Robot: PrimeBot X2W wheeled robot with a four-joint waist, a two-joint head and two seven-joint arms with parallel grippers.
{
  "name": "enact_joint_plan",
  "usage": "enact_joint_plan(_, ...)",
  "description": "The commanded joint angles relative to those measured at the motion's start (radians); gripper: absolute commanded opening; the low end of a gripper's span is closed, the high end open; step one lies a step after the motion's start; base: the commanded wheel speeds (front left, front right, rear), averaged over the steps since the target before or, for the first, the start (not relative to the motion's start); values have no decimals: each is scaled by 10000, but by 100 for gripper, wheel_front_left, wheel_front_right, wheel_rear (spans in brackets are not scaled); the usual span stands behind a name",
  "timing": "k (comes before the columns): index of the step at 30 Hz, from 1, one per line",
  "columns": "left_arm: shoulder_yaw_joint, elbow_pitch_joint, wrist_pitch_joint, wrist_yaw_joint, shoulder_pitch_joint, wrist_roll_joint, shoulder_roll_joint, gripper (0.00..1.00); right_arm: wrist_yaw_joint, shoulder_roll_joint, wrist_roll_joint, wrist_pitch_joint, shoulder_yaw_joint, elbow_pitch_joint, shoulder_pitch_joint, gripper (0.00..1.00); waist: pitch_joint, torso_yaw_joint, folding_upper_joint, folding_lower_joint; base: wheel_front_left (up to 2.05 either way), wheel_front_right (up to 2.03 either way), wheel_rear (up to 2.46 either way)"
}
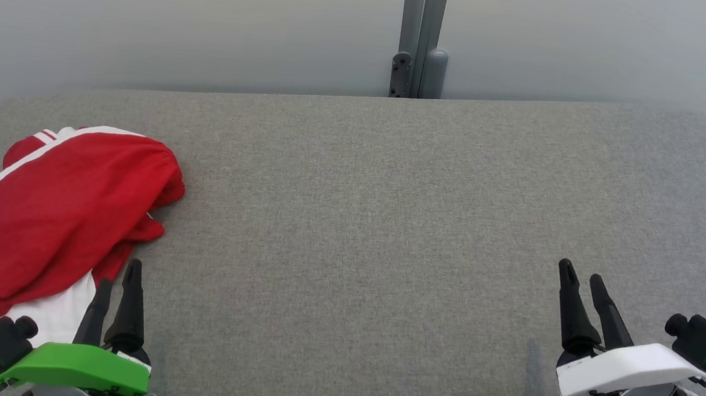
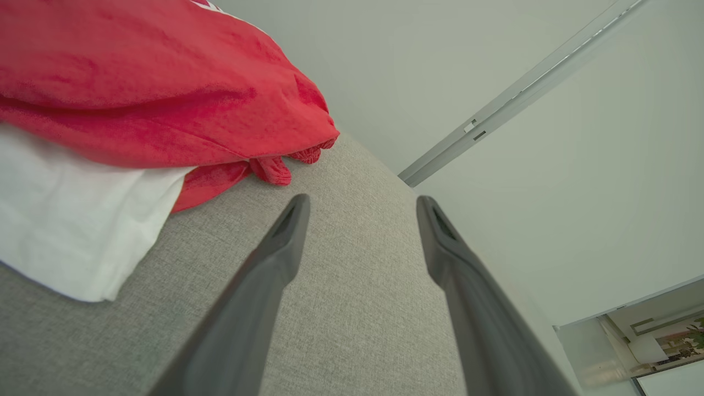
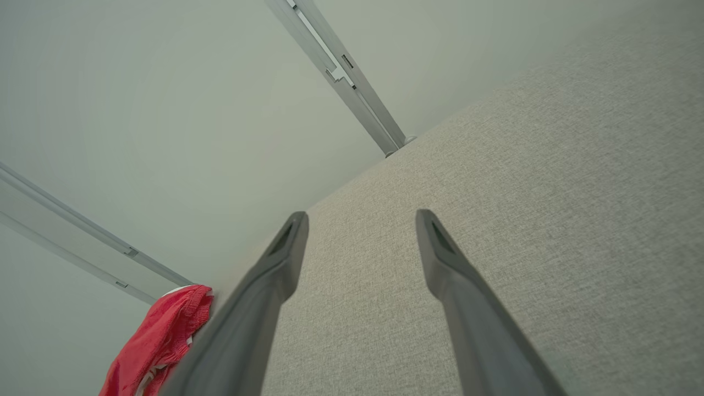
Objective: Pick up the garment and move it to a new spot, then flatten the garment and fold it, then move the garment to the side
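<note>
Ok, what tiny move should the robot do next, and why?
Probably nudge the open left hand sideways onto the crumpled red garment and pinch it. That hand sits empty right beside the garment, while the right hand is far away.

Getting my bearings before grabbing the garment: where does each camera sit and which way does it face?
Head view: on the head, looking forward and down at the grey surface; left tool lower left near the red garment, right tool lower right.
Left wrist view: on that wrist, looking along its open fingers, garment at upper left.
Right wrist view: on that wrist, along its open fingers over the surface.
All three share the garment.
</note>
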Motion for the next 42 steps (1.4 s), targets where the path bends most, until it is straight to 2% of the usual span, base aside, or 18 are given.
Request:
enact_joint_plan(1, -44, -176, -106, -37, 17, 426, 137, 100, 3, -94, -433, -118, 53, -94, -68, 100, -2, 2, 0, 0, 0, 0, 0)
enact_joint_plan(17, -350, -323, -569, -46, 250, 2564, 407, 100, 4, -106, -2692, -583, 32, -110, 40, 100, -30, 21, 0, 0, 0, 0, 0)
enact_joint_plan(42, -333, -325, -1177, -54, 552, 4979, 562, 100, 4, -53, -5343, -1195, -129, -283, 223, 100, -28, 134, 0, 0, 0, 0, 0)
